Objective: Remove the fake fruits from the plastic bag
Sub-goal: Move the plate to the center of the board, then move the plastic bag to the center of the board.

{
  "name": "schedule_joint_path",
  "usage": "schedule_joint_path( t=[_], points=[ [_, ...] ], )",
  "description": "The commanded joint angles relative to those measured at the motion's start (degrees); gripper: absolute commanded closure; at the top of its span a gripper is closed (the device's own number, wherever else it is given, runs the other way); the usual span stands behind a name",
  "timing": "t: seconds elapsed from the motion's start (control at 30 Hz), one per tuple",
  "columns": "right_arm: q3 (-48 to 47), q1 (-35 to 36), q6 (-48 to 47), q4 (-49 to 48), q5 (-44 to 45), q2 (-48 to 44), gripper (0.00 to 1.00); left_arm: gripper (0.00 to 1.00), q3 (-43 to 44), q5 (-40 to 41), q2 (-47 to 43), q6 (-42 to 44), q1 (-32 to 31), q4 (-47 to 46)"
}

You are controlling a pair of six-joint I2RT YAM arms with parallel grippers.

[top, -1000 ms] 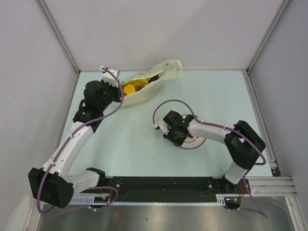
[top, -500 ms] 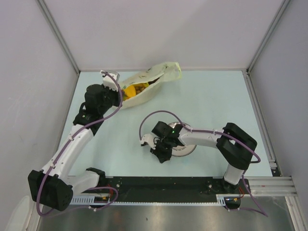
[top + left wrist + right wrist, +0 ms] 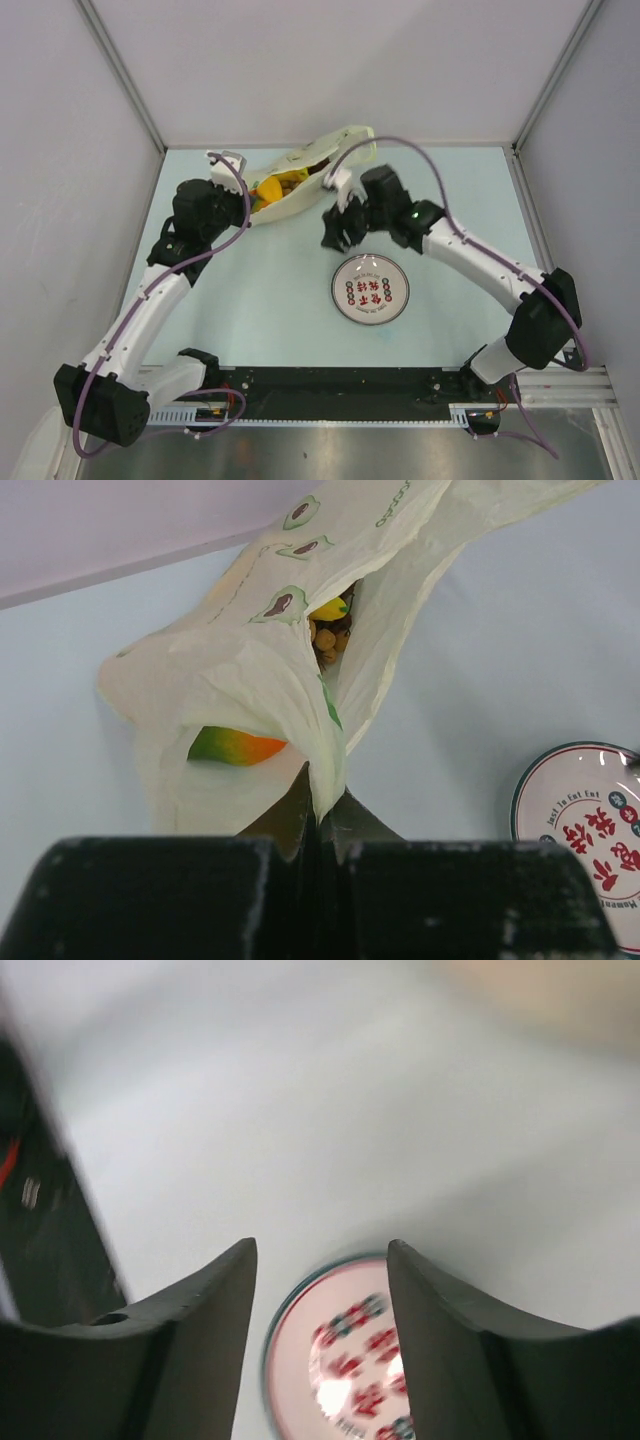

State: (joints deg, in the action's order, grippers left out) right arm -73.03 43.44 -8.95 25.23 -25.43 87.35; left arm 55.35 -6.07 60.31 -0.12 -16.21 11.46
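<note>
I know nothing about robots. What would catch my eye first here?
A crinkled pale plastic bag lies at the table's far left, with bright fake fruits showing through its mouth and its edge pinched by the left tool. A white plate with red and green marks sits empty mid-table, and the right tool hangs open between plate and bag.
</note>
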Motion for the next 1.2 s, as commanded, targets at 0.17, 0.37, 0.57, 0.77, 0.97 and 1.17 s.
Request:
schedule_joint_path(
  t=[0.17, 0.37, 0.57, 0.77, 0.97, 1.17],
  points=[
    [-22.93, -12.41, 13.35, -7.83, 25.3, 10.36, 0.36, 1.0, -1.39, -0.09, -2.31, -5.85, 0.3, 0.22],
    [-29.52, -16.9, 9.15, -10.11, 35.95, 19.42, 0.32, 1.0, -0.6, -0.79, -1.87, -5.42, 0.39, -1.17],
    [-33.05, -17.68, 2.98, -13.89, 40.72, 27.34, 0.31, 1.0, 0.02, -0.52, -0.2, -4.89, 0.39, -3.2],
    [-35.77, -20.05, 0.61, -18.37, 44.48, 34.11, 0.3, 1.0, 1.68, -2.46, 3.4, -3.84, 0.39, -3.73],
    [-34.64, -28.57, -0.72, -20.75, 47.85, 32.02, 0.3, 1.0, 7.13, -4.39, 10.51, -4.8, -0.75, -8.91],
    [-29.1, -35.61, -3.44, -21.98, 47.76, 25.42, 0.3, 1.0, 19.77, -5.09, 23.85, -8.14, -3.83, -10.94]
  ],
)
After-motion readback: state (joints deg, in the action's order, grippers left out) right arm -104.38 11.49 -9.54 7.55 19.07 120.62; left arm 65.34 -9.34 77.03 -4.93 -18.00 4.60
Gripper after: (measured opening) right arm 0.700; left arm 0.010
